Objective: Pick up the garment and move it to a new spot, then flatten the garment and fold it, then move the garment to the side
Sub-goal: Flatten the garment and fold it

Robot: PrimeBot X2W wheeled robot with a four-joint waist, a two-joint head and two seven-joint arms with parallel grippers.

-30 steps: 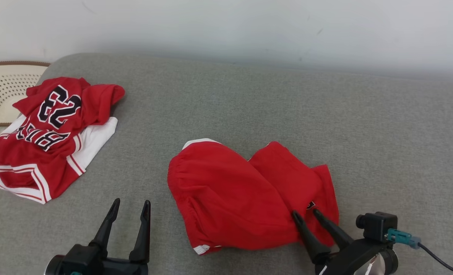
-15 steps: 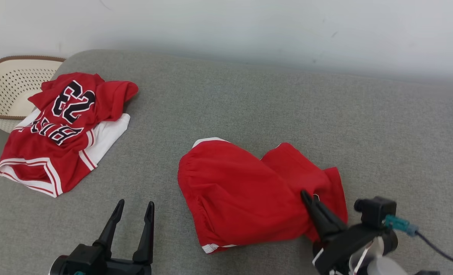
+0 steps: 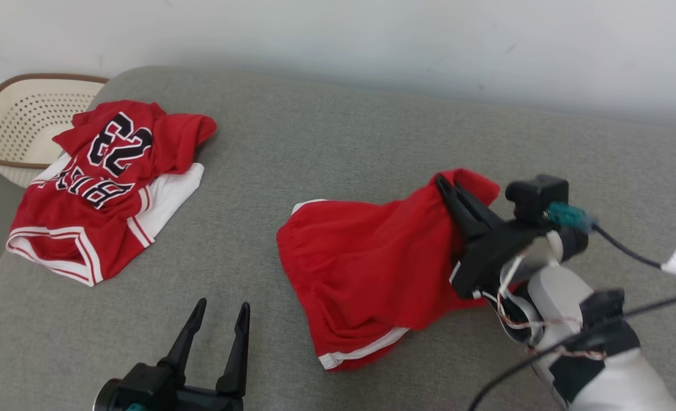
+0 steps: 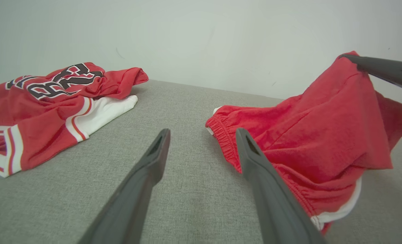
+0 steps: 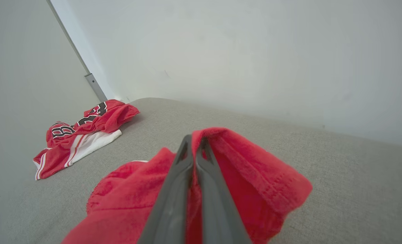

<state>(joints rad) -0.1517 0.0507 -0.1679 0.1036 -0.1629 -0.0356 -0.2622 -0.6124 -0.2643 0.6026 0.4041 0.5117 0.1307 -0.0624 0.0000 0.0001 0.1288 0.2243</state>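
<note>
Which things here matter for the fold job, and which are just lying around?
In the job:
red shorts, one edge pinched and lifted by the shut right gripper
open left gripper, holding nothing

Lying about:
red jersey numbered 23
cream perforated basket beside it
grey cushion underneath everything

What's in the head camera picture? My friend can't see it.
The right end effector is shut on one end of the red shorts, holding it up off the grey cushion. The left end effector is open. A red number 23 jersey lies far left, by a cream basket.
</note>
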